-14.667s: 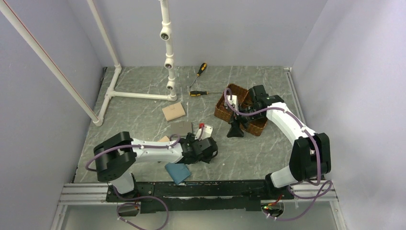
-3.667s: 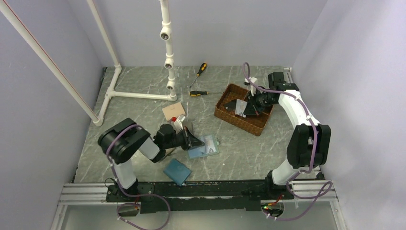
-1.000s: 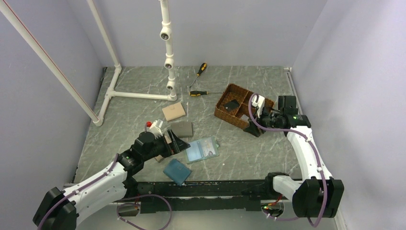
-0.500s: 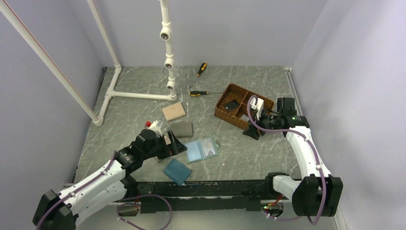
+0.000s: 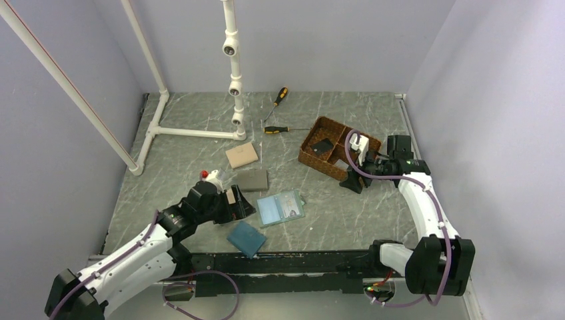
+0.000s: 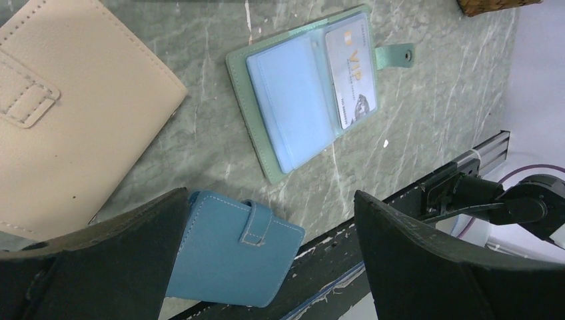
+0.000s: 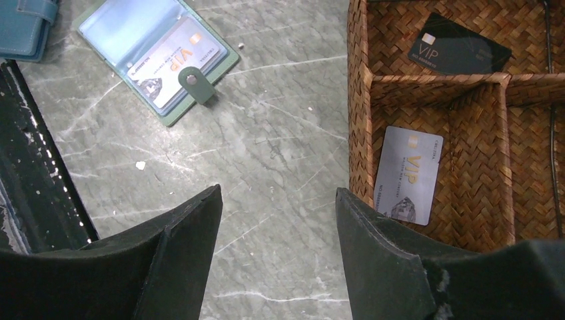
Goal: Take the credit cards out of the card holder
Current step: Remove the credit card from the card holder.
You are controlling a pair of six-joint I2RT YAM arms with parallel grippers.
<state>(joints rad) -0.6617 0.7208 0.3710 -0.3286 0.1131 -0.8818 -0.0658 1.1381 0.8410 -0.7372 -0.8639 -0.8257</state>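
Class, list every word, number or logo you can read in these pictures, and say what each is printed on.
"VIP": on the pale card in the open card holder.
"VIP": on the black card in the basket.
"VIP": on the whitish card in the basket's neighbouring compartment.
The smaller print on all three cards is too small to read; no other text shows.

Closed blue wallet (image 6: pixel 230 247) lies near tan wallet (image 6: pixel 73 113).

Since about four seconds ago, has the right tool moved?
Yes. The right tool was above the woven basket; it has pulled back toward the near edge and now hangs over the table beside the basket's near corner.
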